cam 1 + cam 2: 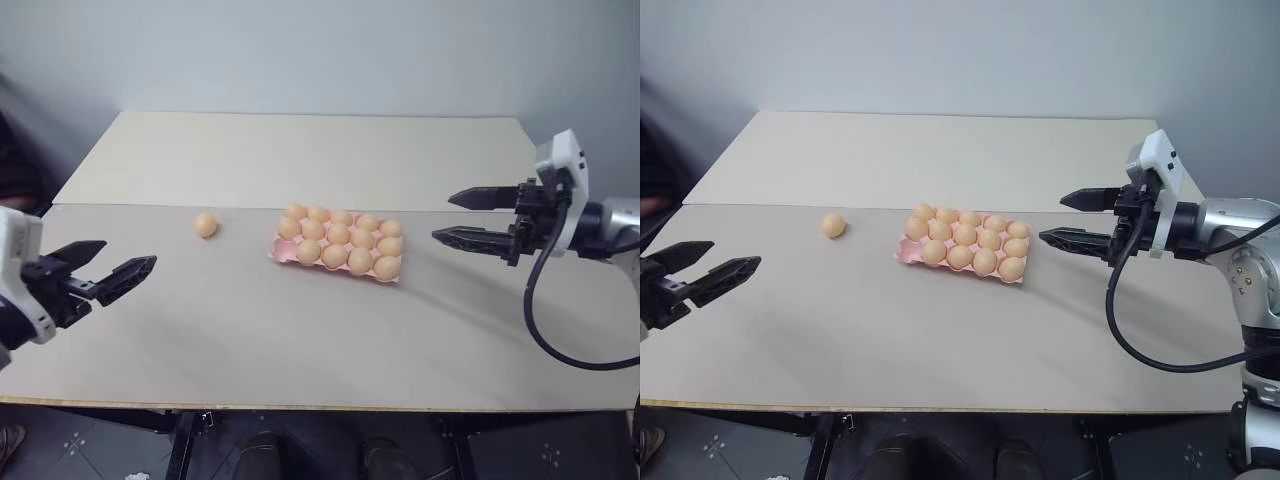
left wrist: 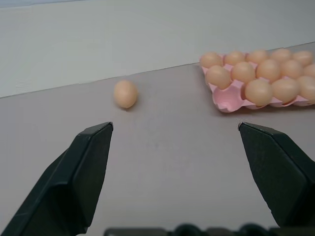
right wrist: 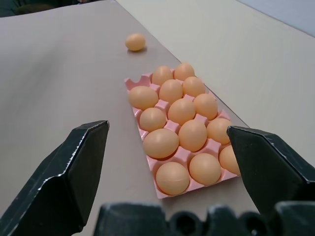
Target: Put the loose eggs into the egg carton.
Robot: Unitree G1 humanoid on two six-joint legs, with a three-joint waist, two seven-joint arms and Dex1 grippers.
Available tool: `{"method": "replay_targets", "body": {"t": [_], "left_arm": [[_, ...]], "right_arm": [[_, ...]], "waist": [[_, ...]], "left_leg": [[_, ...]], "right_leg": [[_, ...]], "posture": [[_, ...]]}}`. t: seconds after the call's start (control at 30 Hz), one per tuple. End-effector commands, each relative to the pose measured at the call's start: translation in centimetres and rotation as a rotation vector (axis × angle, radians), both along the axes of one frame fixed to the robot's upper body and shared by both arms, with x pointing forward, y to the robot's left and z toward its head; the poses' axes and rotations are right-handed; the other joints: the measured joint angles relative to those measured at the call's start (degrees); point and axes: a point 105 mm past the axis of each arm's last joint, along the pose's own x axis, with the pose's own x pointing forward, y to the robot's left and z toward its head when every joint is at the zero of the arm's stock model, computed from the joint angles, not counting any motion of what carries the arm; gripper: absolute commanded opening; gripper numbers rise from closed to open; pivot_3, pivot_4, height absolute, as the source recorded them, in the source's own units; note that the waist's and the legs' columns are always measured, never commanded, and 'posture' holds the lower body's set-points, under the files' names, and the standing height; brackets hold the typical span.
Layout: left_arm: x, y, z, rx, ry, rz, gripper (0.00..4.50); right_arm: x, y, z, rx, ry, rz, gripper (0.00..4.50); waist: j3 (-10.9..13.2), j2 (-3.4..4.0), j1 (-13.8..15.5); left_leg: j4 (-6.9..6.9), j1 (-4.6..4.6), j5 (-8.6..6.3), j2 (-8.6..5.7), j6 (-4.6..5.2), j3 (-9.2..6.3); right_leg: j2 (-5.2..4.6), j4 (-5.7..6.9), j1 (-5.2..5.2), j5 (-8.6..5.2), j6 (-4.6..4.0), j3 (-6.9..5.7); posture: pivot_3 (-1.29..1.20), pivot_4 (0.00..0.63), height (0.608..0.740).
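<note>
On the table [image 1: 300, 330], one loose egg [image 1: 206, 225] lies left of the egg carton [image 1: 283, 251]; carton cups largely hidden under eggs. Left gripper [image 1: 112, 265] and right gripper [image 1: 460, 217]: jaws wide, empty.

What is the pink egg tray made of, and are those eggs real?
The egg carton looks like moulded pulp or thin plastic: matte pink, cups pressed in one piece. The loose egg and the eggs in the cups look smooth, evenly orange-tan and identical, perhaps plastic, though the pictures cannot settle it.
</note>
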Motion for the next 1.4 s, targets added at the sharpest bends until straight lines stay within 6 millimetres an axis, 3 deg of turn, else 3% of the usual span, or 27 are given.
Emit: {"method": "replay_targets", "body": {"t": [0.03,0.17,0.3,0.63,0.93,1.4], "left_arm": [[2.6,0.2,-1.1,0.04,-0.006,0.164,4.45],[6.8,-1.4,-2.2,0.01,-0.042,0.187,4.45],[10.2,-1.8,-3.0,0.017,-0.063,0.22,4.45],[16.4,-1.1,-5.4,-0.03,-0.047,0.268,4.45],[20.3,-1.8,-6.3,-0.091,-0.029,0.23,4.45],[22.4,-2.7,-8.5,-0.035,0.039,0.234,4.45]], "right_arm": [[-0.1,0.4,1.0,-0.004,-0.055,0.027,4.5],[-0.2,0.6,1.2,-0.005,-0.06,0.037,4.5],[-0.5,0.2,1.2,-0.023,-0.057,0.019,4.5],[-1.3,0.0,1.0,-0.03,-0.044,-0.012,4.5],[-1.7,0.0,1.1,-0.037,-0.033,-0.024,4.5],[-2.5,-0.2,1.1,-0.051,-0.004,-0.033,4.5]], "waist": [[0.0,-0.02,0.22],[-0.02,-0.05,0.33],[-0.01,-0.06,0.19],[-0.01,-0.06,0.25],[-0.01,-0.06,0.26],[-0.01,-0.07,0.29]], "left_leg": [[0.01,-0.02,0.0,0.0,0.0,-0.02],[0.02,-0.09,0.01,-0.04,-0.01,-0.02],[0.01,-0.14,0.02,-0.03,-0.03,0.02],[0.03,-0.13,0.02,-0.03,-0.03,0.03],[0.07,-0.25,0.05,-0.05,-0.07,-0.01],[0.09,-0.35,0.07,-0.06,-0.11,-0.04]], "right_leg": [[0.01,0.02,-0.01,0.01,-0.01,-0.01],[-0.01,0.0,-0.03,0.02,0.0,-0.01],[-0.01,0.0,-0.1,0.02,-0.01,0.0],[0.0,0.03,-0.1,0.02,0.0,-0.03],[0.0,0.06,-0.14,0.02,0.02,-0.13],[0.0,0.11,-0.15,0.03,0.04,-0.22]], "posture": [[0.0,0.15,0.74],[0.0,0.15,0.74],[0.0,0.15,0.74],[0.0,0.15,0.74],[0.0,0.15,0.74],[0.0,0.15,0.74]]}}
